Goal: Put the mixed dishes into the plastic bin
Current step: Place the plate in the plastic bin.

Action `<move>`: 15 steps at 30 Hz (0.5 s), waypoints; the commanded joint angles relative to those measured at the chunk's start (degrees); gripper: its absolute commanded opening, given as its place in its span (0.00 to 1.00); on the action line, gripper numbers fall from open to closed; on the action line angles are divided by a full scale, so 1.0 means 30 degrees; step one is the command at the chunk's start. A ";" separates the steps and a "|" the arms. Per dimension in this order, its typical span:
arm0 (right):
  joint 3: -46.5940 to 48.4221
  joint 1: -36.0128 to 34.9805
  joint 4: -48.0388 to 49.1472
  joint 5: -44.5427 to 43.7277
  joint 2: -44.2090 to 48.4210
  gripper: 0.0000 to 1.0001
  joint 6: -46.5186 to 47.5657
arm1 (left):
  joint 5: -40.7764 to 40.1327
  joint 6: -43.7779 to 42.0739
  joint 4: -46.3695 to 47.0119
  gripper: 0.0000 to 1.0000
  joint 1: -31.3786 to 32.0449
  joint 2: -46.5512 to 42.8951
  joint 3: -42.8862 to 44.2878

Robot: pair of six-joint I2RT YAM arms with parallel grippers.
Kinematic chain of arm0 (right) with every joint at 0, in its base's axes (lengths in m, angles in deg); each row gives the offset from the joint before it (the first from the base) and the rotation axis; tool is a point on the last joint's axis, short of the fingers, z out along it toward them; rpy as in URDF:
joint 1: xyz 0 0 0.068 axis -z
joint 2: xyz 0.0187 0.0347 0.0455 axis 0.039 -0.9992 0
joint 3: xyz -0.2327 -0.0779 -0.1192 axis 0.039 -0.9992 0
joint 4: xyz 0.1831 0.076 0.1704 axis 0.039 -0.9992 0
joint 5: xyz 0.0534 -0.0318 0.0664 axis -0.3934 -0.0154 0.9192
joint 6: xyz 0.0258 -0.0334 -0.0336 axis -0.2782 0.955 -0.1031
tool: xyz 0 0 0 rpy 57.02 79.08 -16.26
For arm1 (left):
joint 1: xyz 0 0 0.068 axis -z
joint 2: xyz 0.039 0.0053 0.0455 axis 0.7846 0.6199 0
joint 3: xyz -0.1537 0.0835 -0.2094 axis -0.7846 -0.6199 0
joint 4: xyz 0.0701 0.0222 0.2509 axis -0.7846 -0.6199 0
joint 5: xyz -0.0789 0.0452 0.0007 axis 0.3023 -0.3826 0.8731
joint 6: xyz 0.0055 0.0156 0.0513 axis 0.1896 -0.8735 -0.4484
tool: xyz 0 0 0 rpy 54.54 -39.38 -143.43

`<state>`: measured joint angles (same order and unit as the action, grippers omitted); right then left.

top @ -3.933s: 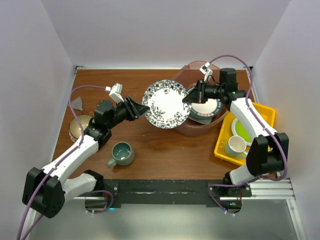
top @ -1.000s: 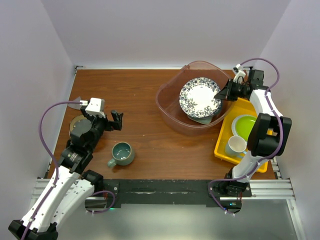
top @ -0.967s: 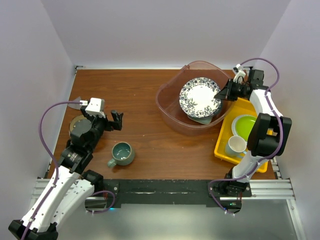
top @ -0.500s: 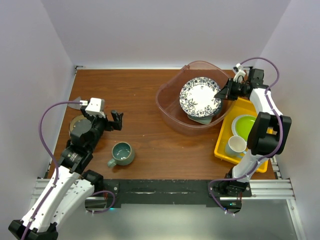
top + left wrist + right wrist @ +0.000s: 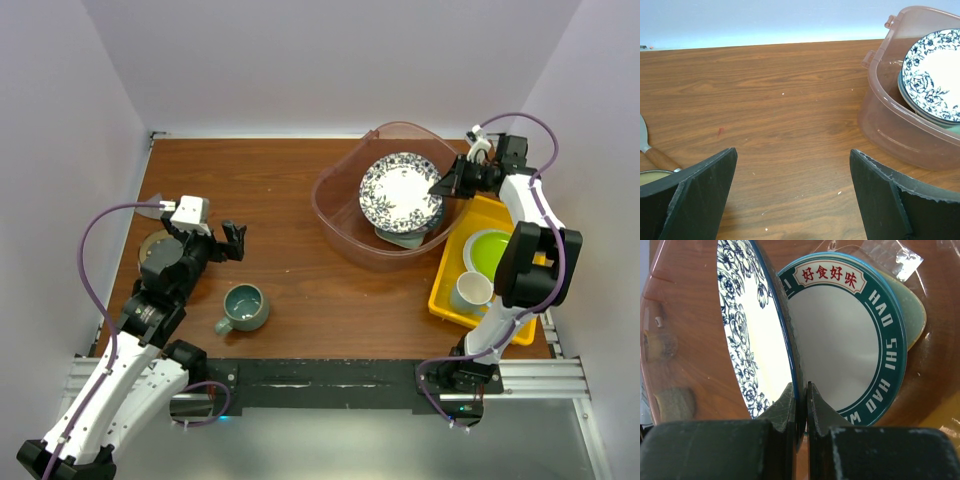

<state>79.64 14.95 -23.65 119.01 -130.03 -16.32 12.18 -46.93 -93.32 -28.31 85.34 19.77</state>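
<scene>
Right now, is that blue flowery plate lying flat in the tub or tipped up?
Tipped up. The blue-patterned plate leans at an angle over the green-rimmed plate in the plastic bin, rim pinched by the right gripper.

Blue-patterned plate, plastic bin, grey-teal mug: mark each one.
blue-patterned plate (image 5: 400, 195): top external view, on its white centre.
plastic bin (image 5: 326, 205): top external view, on its left wall.
grey-teal mug (image 5: 245, 305): top external view, on the inside of the cup.

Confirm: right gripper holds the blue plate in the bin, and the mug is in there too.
The mug is not: the top view shows it on the table. The right gripper does hold the blue plate in the bin.
</scene>
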 commanded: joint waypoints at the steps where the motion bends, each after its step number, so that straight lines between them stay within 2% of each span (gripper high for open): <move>1: 0.1385 0.0041 0.0831 0.1210 -0.0031 0.04 -0.0448 | -0.0250 -0.0359 0.0845 1.00 -0.0087 -0.0114 -0.0025; 15: 0.1737 0.0450 0.0567 0.0916 0.0114 0.05 -0.0624 | -0.0309 -0.0330 0.0845 1.00 -0.0087 -0.0143 -0.0025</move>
<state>81.24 14.97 -23.85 118.74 -131.40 -16.69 12.14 -46.93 -93.32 -28.31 85.34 19.74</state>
